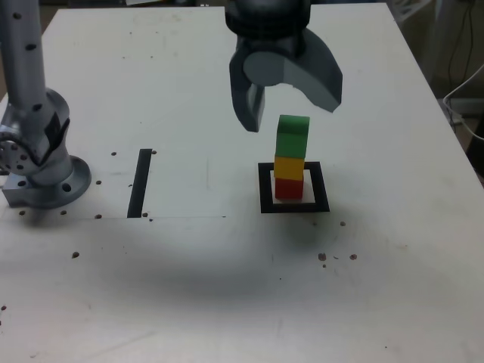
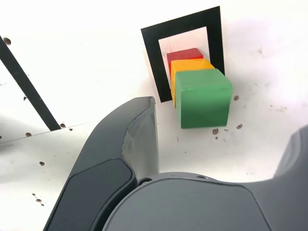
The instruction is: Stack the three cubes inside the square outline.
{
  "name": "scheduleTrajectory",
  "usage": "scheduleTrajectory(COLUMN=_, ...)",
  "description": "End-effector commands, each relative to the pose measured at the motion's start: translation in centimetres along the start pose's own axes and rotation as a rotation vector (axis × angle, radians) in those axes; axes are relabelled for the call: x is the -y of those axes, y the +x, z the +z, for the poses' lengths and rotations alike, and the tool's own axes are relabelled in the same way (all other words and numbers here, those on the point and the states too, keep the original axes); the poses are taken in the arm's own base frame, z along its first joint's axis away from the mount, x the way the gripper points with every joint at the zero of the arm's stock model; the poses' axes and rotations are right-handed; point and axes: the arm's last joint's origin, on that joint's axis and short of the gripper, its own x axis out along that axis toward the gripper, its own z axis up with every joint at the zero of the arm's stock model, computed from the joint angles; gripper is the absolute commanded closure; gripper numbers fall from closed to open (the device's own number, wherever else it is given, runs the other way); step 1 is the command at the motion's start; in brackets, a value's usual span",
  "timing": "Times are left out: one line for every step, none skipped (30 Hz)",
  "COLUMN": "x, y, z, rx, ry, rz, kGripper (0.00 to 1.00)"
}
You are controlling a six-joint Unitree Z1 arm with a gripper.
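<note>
The 3 cubes stand as 1 column inside the square outline (image 1: 294,206): the red cube (image 1: 288,188) sits on the white centre, the yellow cube (image 1: 290,167) on it, the green cube (image 1: 293,136) on top. The gripper (image 1: 286,106) hangs above and just behind the column with its jaws spread wide and nothing between them; the wrist view shows clear table on either side of the green cube (image 2: 202,97). By my reading the stack is built and the step in hand is the retreat; it wants a straight lift, jaws kept apart, no sideways drift until the fingertips are well above the green cube. The column leans a little out of line in the exterior view, the green cube overhanging slightly; a brush from either finger could topple it.
</note>
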Motion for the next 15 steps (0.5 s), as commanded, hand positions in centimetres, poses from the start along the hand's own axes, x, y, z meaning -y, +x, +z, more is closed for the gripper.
scheduleTrajectory(x=0.0, y=-0.7, z=-0.6, rx=0.019, ry=0.003, rz=-0.001, kGripper=0.0)
scheduleTrajectory(x=0.0, y=-1.0, z=-0.9, rx=0.025, ry=0.002, rz=-0.001, kGripper=0.0)
scheduleTrajectory(x=0.0, y=-1.2, z=-1.3, rx=0.029, ry=0.001, rz=0.0, kGripper=0.0)
scheduleTrajectory(x=-0.1, y=-1.5, z=-1.8, rx=0.033, ry=0.0, rz=0.0, kGripper=0.0)
scheduleTrajectory(x=-0.2, y=-1.7, z=-2.4, rx=0.036, ry=0.0, rz=0.001, kGripper=0.0)
scheduleTrajectory(x=-0.4, y=-1.8, z=-3.0, rx=0.037, ry=0.0, rz=0.002, kGripper=0.0)
scheduleTrajectory(x=-0.7, y=-1.9, z=-3.9, rx=0.034, ry=0.002, rz=0.002, kGripper=0.0)
scheduleTrajectory(x=-1.0, y=-1.9, z=-4.6, rx=0.029, ry=0.004, rz=0.0, kGripper=0.0)
scheduleTrajectory(x=-1.4, y=-1.7, z=-5.3, rx=0.02, ry=0.004, rz=-0.003, kGripper=0.0)
scheduleTrajectory(x=-1.7, y=-1.5, z=-6.1, rx=0.008, ry=0.003, rz=-0.007, kGripper=0.0)
scheduleTrajectory(x=-2.1, y=-1.1, z=-6.8, rx=-0.007, ry=-0.002, rz=-0.012, kGripper=0.0)
scheduleTrajectory(x=-2.5, y=-0.7, z=-7.6, rx=-0.022, ry=-0.01, rz=-0.017, kGripper=0.0)
scheduleTrajectory(x=-2.7, y=-0.3, z=-8.3, rx=-0.037, ry=-0.02, rz=-0.023, kGripper=0.0)
scheduleTrajectory(x=-3.0, y=0.2, z=-8.9, rx=-0.049, ry=-0.03, rz=-0.026, kGripper=0.0)
scheduleTrajectory(x=-3.1, y=0.6, z=-9.4, rx=-0.059, ry=-0.039, rz=-0.029, kGripper=0.0)
